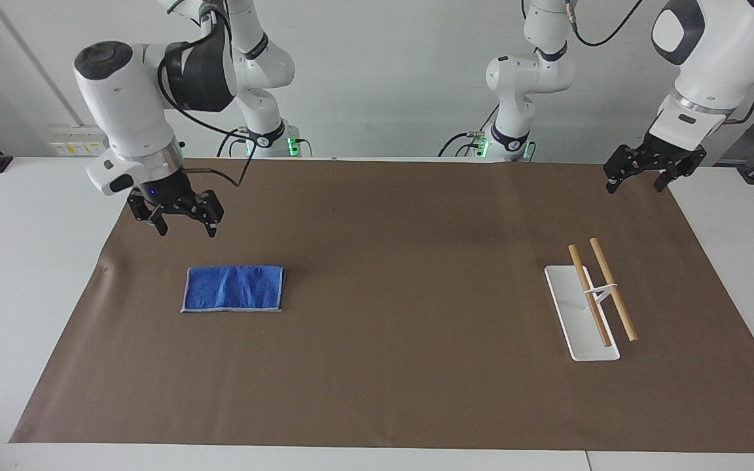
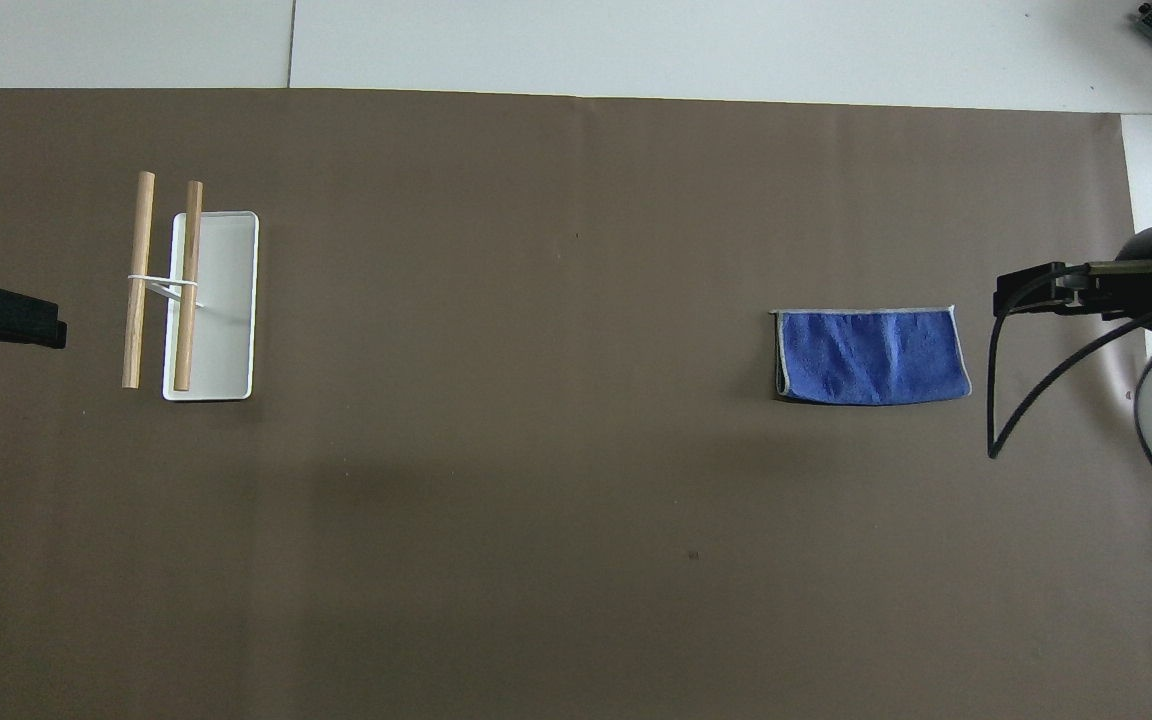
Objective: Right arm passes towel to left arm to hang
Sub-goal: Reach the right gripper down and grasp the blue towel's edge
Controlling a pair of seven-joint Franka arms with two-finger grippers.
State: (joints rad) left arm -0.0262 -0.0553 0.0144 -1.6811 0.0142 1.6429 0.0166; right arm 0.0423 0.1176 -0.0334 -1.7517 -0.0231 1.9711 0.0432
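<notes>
Just beside the flat towel (image 1: 233, 288), seemingly clear of it, right gripper (image 1: 184, 227) wide, empty.

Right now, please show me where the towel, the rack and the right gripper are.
towel (image 1: 233, 288), facing view, middle of the blue cloth.
rack (image 1: 572, 318), facing view, bare white base.
right gripper (image 1: 185, 229), facing view, between the open fingertips.
</notes>
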